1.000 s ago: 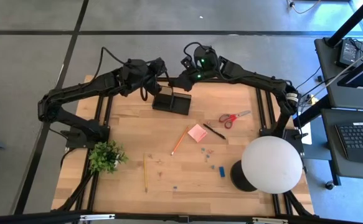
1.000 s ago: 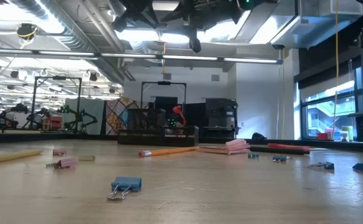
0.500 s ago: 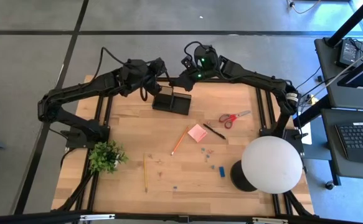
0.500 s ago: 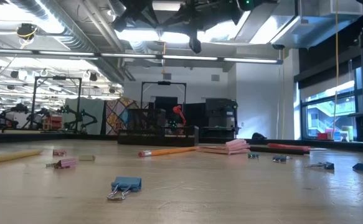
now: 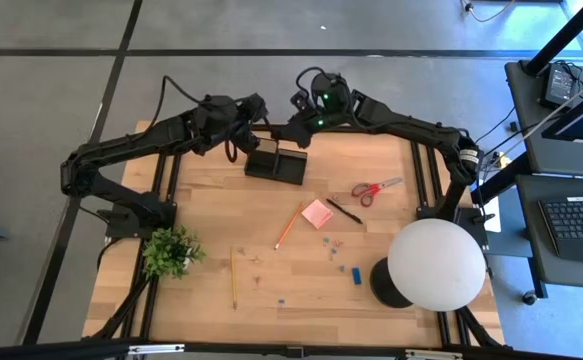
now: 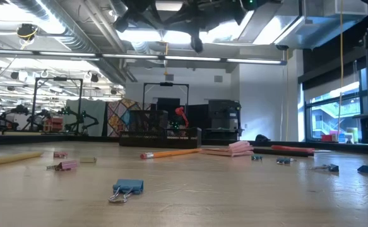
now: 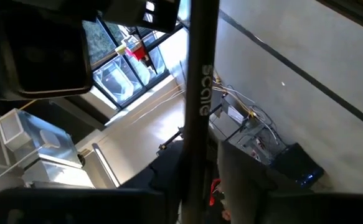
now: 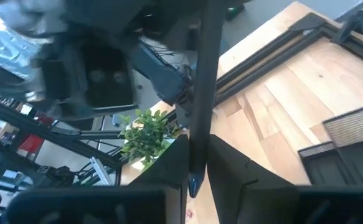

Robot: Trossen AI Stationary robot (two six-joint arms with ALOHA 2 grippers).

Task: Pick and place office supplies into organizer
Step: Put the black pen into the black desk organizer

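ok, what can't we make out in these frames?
- Inside of the organizer: high view, dark and small, with both arms crowding over it.
- Left hand and right hand: low view, mostly cut by the top edge; only the black pen hangs clear.
- Small clips: high view, too small to count.

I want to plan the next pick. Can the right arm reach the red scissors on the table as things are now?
Probably not at once. The right gripper is shut on a black pen, up by the organizer. The scissors lie in the open on the right arm's side with nothing over them, so the way is free after the pen is released.
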